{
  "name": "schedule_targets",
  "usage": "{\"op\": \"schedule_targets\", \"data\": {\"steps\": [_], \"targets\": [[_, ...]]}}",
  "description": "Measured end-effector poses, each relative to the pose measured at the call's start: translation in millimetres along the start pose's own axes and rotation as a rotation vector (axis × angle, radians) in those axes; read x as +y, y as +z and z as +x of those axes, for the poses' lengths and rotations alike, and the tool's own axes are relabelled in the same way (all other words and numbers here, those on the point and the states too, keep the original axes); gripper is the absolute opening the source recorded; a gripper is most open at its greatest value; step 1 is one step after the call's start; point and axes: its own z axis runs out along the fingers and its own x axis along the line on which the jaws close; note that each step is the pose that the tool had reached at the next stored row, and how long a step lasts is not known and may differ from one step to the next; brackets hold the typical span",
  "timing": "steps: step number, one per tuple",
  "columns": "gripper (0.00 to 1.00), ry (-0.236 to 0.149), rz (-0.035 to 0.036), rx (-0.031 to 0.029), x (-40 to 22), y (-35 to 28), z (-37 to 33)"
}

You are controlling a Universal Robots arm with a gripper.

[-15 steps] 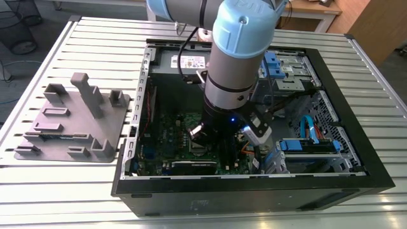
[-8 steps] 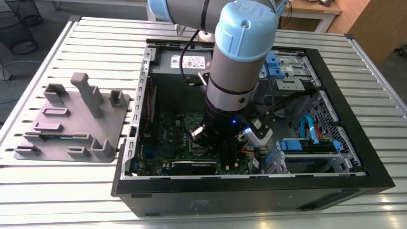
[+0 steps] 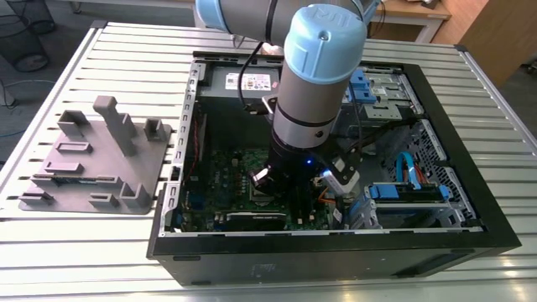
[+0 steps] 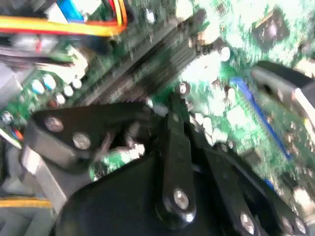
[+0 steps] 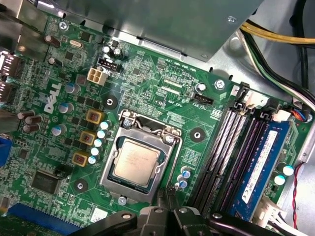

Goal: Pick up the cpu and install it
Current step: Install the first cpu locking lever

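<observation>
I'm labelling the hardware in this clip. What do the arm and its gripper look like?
The arm is a silver-grey metal tube with a rounded light-blue cap on its joint and a black wrist section, where a small blue light glows. A black cable runs down alongside it. The gripper is black, built of flat linkage bars joined by silver screws, seen in both wrist views.

In the exterior view, the grey-and-blue robot arm [image 3: 312,94] hides the middle of the green motherboard [image 3: 225,167] inside the black open computer case [image 3: 336,251]; its upper links are cut off by the frame edge. In the second wrist view the board's components are smeared by blur. There the black linked gripper [image 4: 173,105] is cropped at the frame edge, and its finger opening cannot be judged. In the first wrist view the blue memory module [image 5: 261,162] is cropped.
</observation>
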Motion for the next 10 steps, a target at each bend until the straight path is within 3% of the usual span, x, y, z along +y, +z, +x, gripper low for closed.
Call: {"op": "schedule_targets", "data": {"steps": [6, 10], "targets": [[0.11, 0.0, -0.0006, -0.0007, -0.1, -0.5, -0.3], [0.11, 0.0, -0.0003, -0.0003, -0.7, -11.1, 0.2]]}}
